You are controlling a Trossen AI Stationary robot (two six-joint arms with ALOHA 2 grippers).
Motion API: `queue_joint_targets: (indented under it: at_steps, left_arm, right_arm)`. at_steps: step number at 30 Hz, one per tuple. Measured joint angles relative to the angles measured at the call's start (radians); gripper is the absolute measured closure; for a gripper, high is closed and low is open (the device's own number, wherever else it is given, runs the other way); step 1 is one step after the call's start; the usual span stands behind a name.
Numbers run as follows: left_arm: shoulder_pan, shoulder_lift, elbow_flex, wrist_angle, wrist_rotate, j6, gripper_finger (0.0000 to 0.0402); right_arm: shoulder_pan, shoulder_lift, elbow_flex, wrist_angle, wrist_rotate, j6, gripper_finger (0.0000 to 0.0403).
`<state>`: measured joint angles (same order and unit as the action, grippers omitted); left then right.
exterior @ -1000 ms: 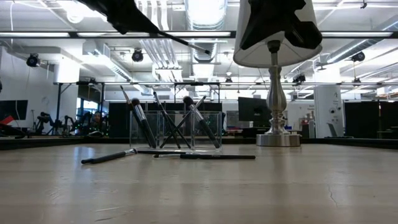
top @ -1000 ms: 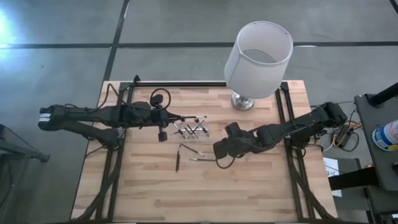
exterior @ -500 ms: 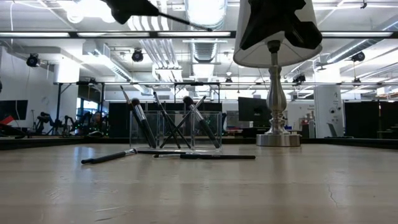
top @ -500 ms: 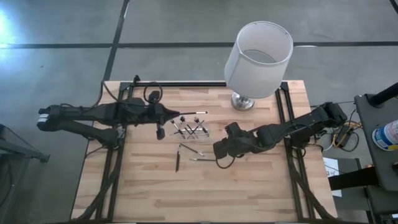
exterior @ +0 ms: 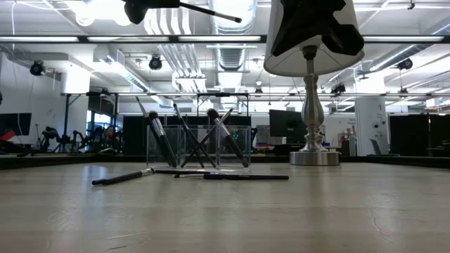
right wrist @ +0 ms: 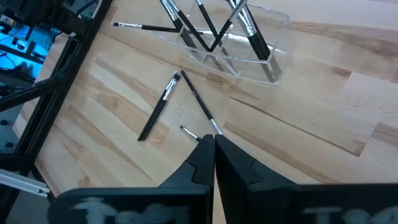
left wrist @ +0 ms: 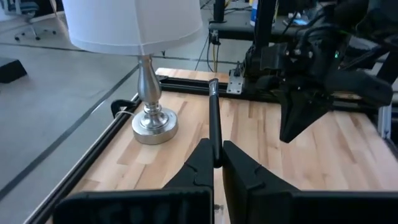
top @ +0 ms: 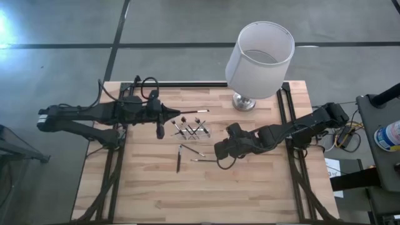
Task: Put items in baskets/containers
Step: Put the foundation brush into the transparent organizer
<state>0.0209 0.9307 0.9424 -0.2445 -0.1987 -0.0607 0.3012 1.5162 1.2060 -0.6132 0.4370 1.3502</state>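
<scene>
- Left gripper (left wrist: 214,163) is clamped on one brush (left wrist: 213,121), its fingers pinching the dark handle; the brush sticks straight out ahead of it, roughly level.
- In the high view, that gripper (top: 170,114) hangs above the table's far left part, and its brush (top: 194,112) reaches toward the lamp, ending just behind the tray.
- From table height the held brush (exterior: 209,12) shows high up, well above the tray.
- Tray (right wrist: 273,43) is a clear, divided box standing mid-table, between the two arms; several brushes (right wrist: 252,34) lean crossed inside it, heads up.
- One more brush (right wrist: 144,27) shows by the tray's left-arm end; whether it lies on the wood or is the held one I cannot tell.
- Loose brushes (top: 185,151) lie flat on the wood just in front of the tray: a dark one (right wrist: 157,107) and a thin one (right wrist: 198,102) meeting at their tips, and a third (top: 204,159) nearest the right gripper.
- Right gripper (right wrist: 213,149), fingers pressed together and holding nothing, is well above the wood, to the right of those loose brushes.
- Lamp (top: 257,60) with a white shade stands at the table's (top: 250,194) far edge, well apart from the tray.
</scene>
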Motion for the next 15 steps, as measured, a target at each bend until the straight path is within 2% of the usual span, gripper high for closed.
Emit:
queue_joint_targets:
  at_steps: [15]
  left_arm:
    - [-0.031, -0.075, 0.0, 0.016, 0.0, -0.081, 0.0394]
  right_arm:
    - [0.0, 0.0, 0.0, 0.002, 0.0, 0.0, 0.0394]
